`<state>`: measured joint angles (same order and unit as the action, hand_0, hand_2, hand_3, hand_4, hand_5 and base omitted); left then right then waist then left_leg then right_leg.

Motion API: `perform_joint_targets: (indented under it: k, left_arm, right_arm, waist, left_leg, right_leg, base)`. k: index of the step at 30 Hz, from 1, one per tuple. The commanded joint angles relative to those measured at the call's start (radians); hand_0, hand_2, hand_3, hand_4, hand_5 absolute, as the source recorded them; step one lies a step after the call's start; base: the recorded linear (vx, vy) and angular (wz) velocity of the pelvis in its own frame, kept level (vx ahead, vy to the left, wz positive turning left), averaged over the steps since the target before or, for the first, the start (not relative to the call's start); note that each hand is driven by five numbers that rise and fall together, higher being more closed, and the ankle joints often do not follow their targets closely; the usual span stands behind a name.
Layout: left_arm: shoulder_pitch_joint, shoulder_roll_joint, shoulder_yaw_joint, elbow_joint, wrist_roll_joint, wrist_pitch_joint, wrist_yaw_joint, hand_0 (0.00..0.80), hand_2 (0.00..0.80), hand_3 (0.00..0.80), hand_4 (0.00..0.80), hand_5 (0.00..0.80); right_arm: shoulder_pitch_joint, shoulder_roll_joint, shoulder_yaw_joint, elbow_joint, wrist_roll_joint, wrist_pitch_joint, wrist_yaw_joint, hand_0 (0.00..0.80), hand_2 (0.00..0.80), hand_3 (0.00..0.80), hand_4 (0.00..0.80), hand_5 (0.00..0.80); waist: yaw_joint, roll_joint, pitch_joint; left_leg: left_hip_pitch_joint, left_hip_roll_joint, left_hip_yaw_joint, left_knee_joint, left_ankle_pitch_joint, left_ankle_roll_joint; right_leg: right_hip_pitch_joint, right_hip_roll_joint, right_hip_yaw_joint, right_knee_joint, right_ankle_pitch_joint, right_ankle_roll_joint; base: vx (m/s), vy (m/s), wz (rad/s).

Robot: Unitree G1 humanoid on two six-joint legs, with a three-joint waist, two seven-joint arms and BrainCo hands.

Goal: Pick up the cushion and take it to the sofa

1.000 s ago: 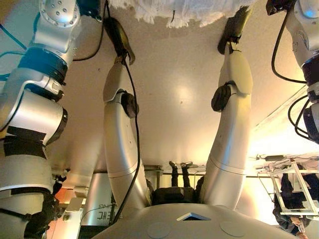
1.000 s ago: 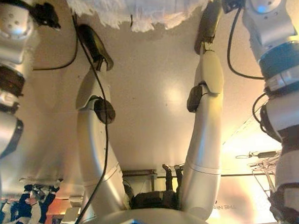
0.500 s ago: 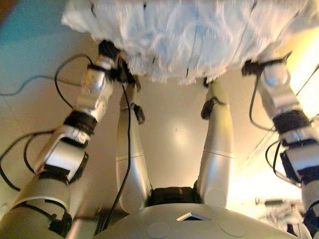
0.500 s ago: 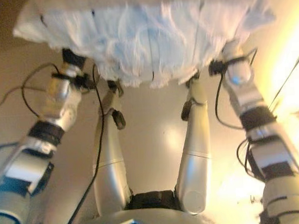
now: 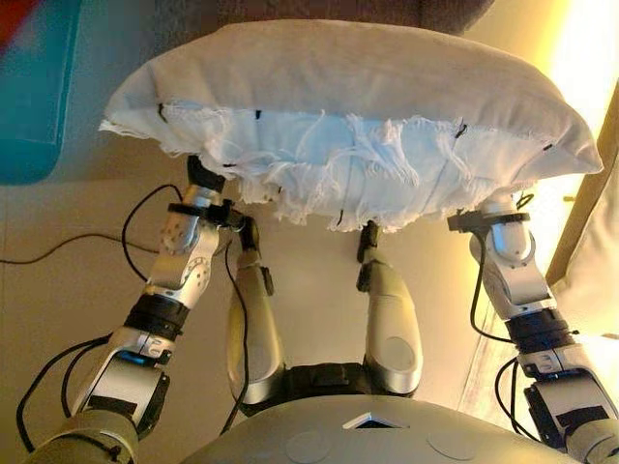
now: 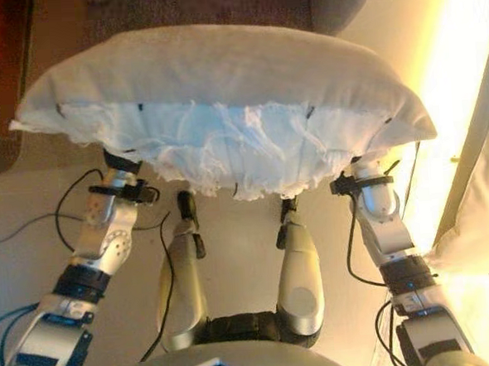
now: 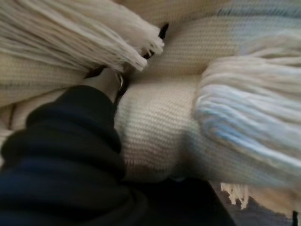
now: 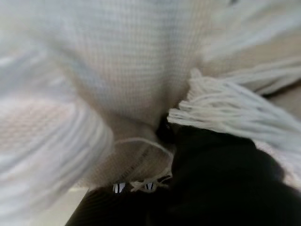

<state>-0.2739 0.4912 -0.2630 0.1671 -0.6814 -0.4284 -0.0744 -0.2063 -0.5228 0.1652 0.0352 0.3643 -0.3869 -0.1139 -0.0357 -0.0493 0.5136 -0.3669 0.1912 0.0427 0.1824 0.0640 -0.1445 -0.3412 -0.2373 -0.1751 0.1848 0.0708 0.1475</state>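
The cushion [image 5: 358, 106] is large, white and woven, with a frayed fringe along its near edge. It is held up in front of me, clear of the floor. My left hand [image 5: 201, 177] is under its left end and my right hand [image 5: 495, 207] is under its right end. Both hands are mostly hidden by the cushion. In the left wrist view the hand's dark cover [image 7: 56, 155] presses against the cushion's weave [image 7: 160, 122] under the fringe. In the right wrist view the dark cover [image 8: 216, 179] is buried in the cushion [image 8: 117, 70] in the same way.
A teal object [image 5: 34, 87] lies on the floor at the far left. A dark grey piece of furniture [image 5: 455, 12] shows beyond the cushion. A pale cream cushioned surface [image 6: 479, 218] is at the right, beside a bright strip of light.
The whole picture has swung, so the camera moved. The cushion, earlier only a fringe at the top edge, now shows whole, raised on both arms stretched forward.
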Motion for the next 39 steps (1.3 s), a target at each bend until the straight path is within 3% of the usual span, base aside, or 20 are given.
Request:
perform_joint_targets:
  k: [1,4,8,12,16,20,24,26,28,30,31,32,33,35,37,39]
  left_arm:
    - [0.012,-0.058,-0.063,-0.203,0.003,-0.077,-0.071,0.800,0.800,0.800,0.800,0.800]
    - [0.122,-0.074,-0.028,-0.273,-0.019,-0.075,-0.089,0.800,0.800,0.800,0.800,0.800]
    - [0.214,-0.093,-0.019,-0.334,-0.075,-0.074,-0.105,0.800,0.800,0.800,0.800,0.800]
    - [0.226,-0.093,-0.032,-0.393,-0.107,-0.110,-0.123,0.800,0.800,0.800,0.800,0.800]
    - [0.187,-0.079,-0.054,-0.443,-0.057,-0.129,-0.065,0.800,0.800,0.800,0.800,0.800]
    - [0.161,-0.061,-0.040,-0.473,-0.074,-0.131,-0.072,0.800,0.800,0.800,0.800,0.800]
    - [0.125,-0.045,-0.051,-0.487,-0.075,-0.139,-0.045,0.800,0.800,0.800,0.800,0.800]
    - [0.095,-0.044,-0.060,-0.473,-0.039,-0.166,-0.007,0.800,0.800,0.800,0.800,0.800]
    - [0.103,-0.041,-0.050,-0.475,-0.022,-0.186,0.034,0.800,0.800,0.800,0.800,0.800]
    - [0.128,-0.040,-0.029,-0.479,-0.017,-0.203,0.062,0.800,0.800,0.800,0.800,0.800]
    - [0.155,-0.040,-0.014,-0.486,-0.002,-0.222,0.073,0.800,0.800,0.800,0.800,0.800]
    - [0.167,-0.040,-0.008,-0.491,0.002,-0.228,0.074,0.800,0.800,0.800,0.800,0.800]
    - [0.193,-0.040,0.012,-0.502,0.007,-0.238,0.073,0.800,0.800,0.800,0.800,0.800]
    - [0.219,-0.046,0.036,-0.522,0.016,-0.243,0.071,0.800,0.800,0.800,0.800,0.800]
    - [0.219,-0.052,0.045,-0.527,0.017,-0.240,0.062,0.800,0.800,0.800,0.800,0.800]
    - [0.195,-0.056,0.037,-0.522,0.025,-0.230,0.079,0.800,0.800,0.800,0.800,0.800]
  right_arm:
    - [-0.008,0.023,0.017,-0.182,-0.019,-0.089,0.076,0.800,0.800,0.800,0.800,0.800]
    - [0.057,0.030,0.000,-0.246,0.006,-0.076,0.118,0.800,0.800,0.800,0.800,0.800]
    - [0.109,0.022,-0.011,-0.322,-0.004,-0.074,0.115,0.800,0.800,0.800,0.800,0.800]
    - [0.118,0.000,-0.015,-0.388,-0.010,-0.097,0.055,0.800,0.800,0.800,0.800,0.800]
    - [0.123,-0.003,-0.018,-0.451,-0.031,-0.115,-0.005,0.800,0.800,0.800,0.800,0.800]
    - [0.138,-0.007,-0.029,-0.491,-0.069,-0.139,-0.054,0.800,0.800,0.800,0.800,0.800]
    - [0.114,-0.017,-0.020,-0.500,-0.074,-0.144,-0.089,0.800,0.800,0.800,0.800,0.800]
    - [0.068,-0.015,0.002,-0.482,-0.074,-0.141,-0.081,0.800,0.800,0.800,0.800,0.800]
    - [0.039,-0.017,0.015,-0.472,-0.056,-0.121,-0.067,0.800,0.800,0.800,0.800,0.800]
    - [0.019,-0.025,0.031,-0.463,-0.036,-0.107,-0.050,0.800,0.800,0.800,0.800,0.800]
    - [0.021,-0.032,0.039,-0.470,-0.015,-0.110,-0.031,0.800,0.800,0.800,0.800,0.800]
    - [0.025,-0.034,0.040,-0.475,-0.008,-0.112,-0.022,0.800,0.800,0.800,0.800,0.800]
    - [0.034,-0.044,0.040,-0.481,0.006,-0.121,-0.006,0.800,0.800,0.800,0.800,0.800]
    - [0.041,-0.049,0.044,-0.475,0.007,-0.138,0.007,0.800,0.800,0.800,0.800,0.800]
    - [0.032,-0.040,0.059,-0.454,-0.022,-0.164,-0.006,0.800,0.800,0.800,0.800,0.800]
    - [0.003,-0.024,0.080,-0.438,-0.066,-0.158,-0.030,0.800,0.800,0.800,0.800,0.800]
  waist:
    - [0.026,0.014,-0.200]
    - [0.039,0.025,-0.295]
    - [0.046,0.033,-0.366]
    - [0.040,0.039,-0.396]
    - [0.025,0.050,-0.411]
    - [0.018,0.058,-0.410]
    - [0.012,0.062,-0.397]
    - [0.016,0.056,-0.387]
    - [0.020,0.046,-0.380]
    - [0.028,0.030,-0.372]
    - [0.038,0.017,-0.365]
    - [0.043,0.013,-0.361]
    - [0.053,0.001,-0.351]
    - [0.075,-0.008,-0.332]
    - [0.087,-0.004,-0.315]
    - [0.094,0.014,-0.299]
  left_leg:
    - [0.081,0.009,0.049,-0.060,-0.046,0.056]
    - [0.210,0.035,0.077,-0.135,-0.029,0.042]
    - [0.332,0.059,0.090,-0.209,-0.006,0.031]
    - [0.411,0.066,0.106,-0.262,0.002,0.026]
    - [0.454,0.056,0.117,-0.270,-0.016,0.024]
    - [0.469,0.047,0.099,-0.270,-0.029,0.027]
    - [0.460,0.064,0.058,-0.270,-0.023,0.022]
    - [0.453,0.096,0.051,-0.270,0.000,0.006]
    - [0.468,0.139,0.060,-0.270,0.021,-0.011]
    - [0.475,0.159,0.065,-0.222,0.014,-0.008]
    - [0.452,0.156,0.034,-0.143,0.011,0.004]
    - [0.436,0.152,0.019,-0.109,0.012,0.009]
    - [0.405,0.125,-0.005,-0.032,-0.016,0.031]
    - [0.325,0.036,-0.030,0.109,-0.057,0.075]
    - [0.268,-0.034,-0.011,0.176,-0.088,0.096]
    - [0.226,-0.101,0.001,0.179,-0.077,0.096]
  right_leg:
    - [0.087,-0.040,-0.036,-0.007,-0.065,0.013]
    - [0.218,-0.021,-0.078,-0.091,-0.069,0.013]
    - [0.331,-0.002,-0.094,-0.145,-0.071,0.003]
    - [0.401,0.000,-0.106,-0.172,-0.078,0.002]
    - [0.444,-0.015,-0.120,-0.168,-0.088,0.017]
    - [0.453,-0.012,-0.118,-0.127,-0.121,0.018]
    - [0.425,0.051,-0.057,-0.068,-0.182,-0.025]
    - [0.415,0.099,-0.045,-0.050,-0.204,-0.056]
    - [0.415,0.143,-0.018,-0.053,-0.205,-0.080]
    - [0.422,0.163,0.021,-0.070,-0.189,-0.090]
    - [0.426,0.173,0.052,-0.086,-0.176,-0.100]
    - [0.428,0.178,0.063,-0.091,-0.171,-0.105]
    - [0.433,0.181,0.080,-0.103,-0.162,-0.111]
    - [0.448,0.186,0.085,-0.114,-0.154,-0.126]
    - [0.455,0.191,0.073,-0.105,-0.158,-0.132]
    - [0.460,0.207,0.057,-0.084,-0.174,-0.135]
  base:
    - [0.103,-0.113,-0.02]
    - [0.212,-0.076,-0.04]
    - [0.158,-0.047,-0.12]
    - [0.052,0.018,-0.07]
    - [0.035,0.039,-0.03]
    - [0.012,-0.030,0.03]
    - [-0.079,-0.217,0.04]
    - [-0.103,-0.379,0.10]
    - [-0.043,-0.407,0.02]
    - [-0.012,-0.393,-0.10]
    - [-0.007,-0.332,-0.29]
    - [-0.009,-0.332,-0.50]
    - [-0.003,-0.246,-0.76]
    - [0.013,-0.204,-0.87]
    - [0.053,-0.097,-0.37]
    - [0.138,-0.014,0.05]
